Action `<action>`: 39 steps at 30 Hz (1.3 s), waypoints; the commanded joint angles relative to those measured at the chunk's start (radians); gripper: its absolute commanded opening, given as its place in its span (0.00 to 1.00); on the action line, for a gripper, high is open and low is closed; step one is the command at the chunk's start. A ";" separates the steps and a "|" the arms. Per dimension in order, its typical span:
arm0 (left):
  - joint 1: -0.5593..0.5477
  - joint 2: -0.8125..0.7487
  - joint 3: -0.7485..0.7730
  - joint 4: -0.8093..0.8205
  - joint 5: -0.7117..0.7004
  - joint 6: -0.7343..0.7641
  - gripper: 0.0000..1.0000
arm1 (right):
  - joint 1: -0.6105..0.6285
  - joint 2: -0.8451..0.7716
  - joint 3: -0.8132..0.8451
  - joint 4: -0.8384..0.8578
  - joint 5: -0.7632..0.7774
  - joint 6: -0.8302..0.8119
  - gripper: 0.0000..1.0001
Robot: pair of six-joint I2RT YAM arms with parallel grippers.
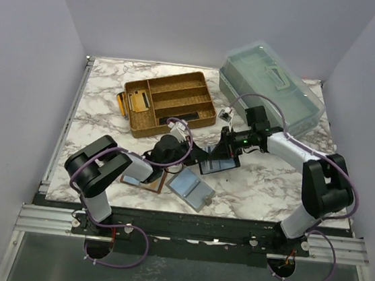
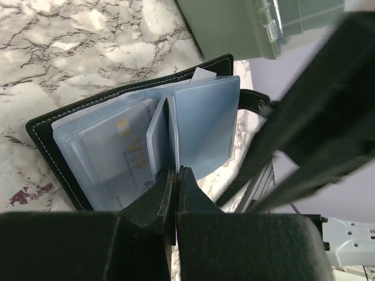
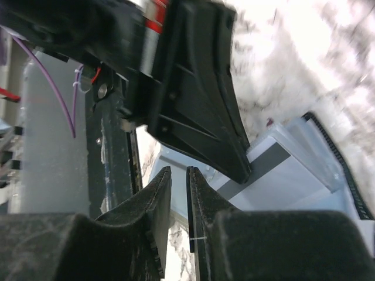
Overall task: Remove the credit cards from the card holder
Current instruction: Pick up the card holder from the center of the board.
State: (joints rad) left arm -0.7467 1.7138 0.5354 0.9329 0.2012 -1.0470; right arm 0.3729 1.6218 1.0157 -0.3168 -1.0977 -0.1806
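1. The left gripper (image 2: 176, 175) is pressed tight together, its tips pinching the near edge of the card holder (image 2: 205, 117) right at the fold between two pocket leaves.
2. The card holder stands open straight ahead of that gripper. Its black cover is spread out behind and its blue-grey pockets fan to either side of the tips.
3. The cards (image 2: 117, 155) sit in the pockets to the left of the left gripper's tips. The front one is pale and silvery with gold "VIP" lettering.
4. The right gripper (image 3: 179, 178) has its fingers parted by only a narrow slit. I see no card or leaf between them from here.
5. The pale pocket leaves lie just ahead and to the right of the right gripper's tips. The black body of the left gripper crosses close above them.
6. From above, both grippers meet at the card holder near the middle of the marble table (image 1: 264, 183), the left one reaching in from the left and the right one from the far right.
7. Beyond the grippers sit a brown tray (image 1: 171, 101) and a clear lidded box (image 1: 271, 86). A grey holder (image 1: 192, 188) lies on the near side of the left gripper.
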 commanded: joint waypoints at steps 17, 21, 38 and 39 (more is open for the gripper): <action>-0.009 -0.288 -0.160 0.209 0.029 0.138 0.00 | -0.069 -0.026 -0.020 0.073 0.019 0.137 0.37; -0.008 -0.284 -0.164 0.289 0.072 0.125 0.00 | -0.073 -0.026 -0.019 0.071 -0.069 0.138 0.39; -0.008 -0.227 -0.120 0.538 0.158 0.053 0.00 | -0.077 -0.062 -0.028 0.115 -0.395 0.202 0.42; -0.008 -0.216 -0.114 0.542 0.157 0.050 0.00 | -0.077 -0.067 -0.032 0.128 -0.398 0.217 0.42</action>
State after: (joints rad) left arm -0.7479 1.4681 0.3489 1.2984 0.3042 -0.9646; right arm 0.2768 1.5784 1.0111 -0.2253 -1.3788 -0.0151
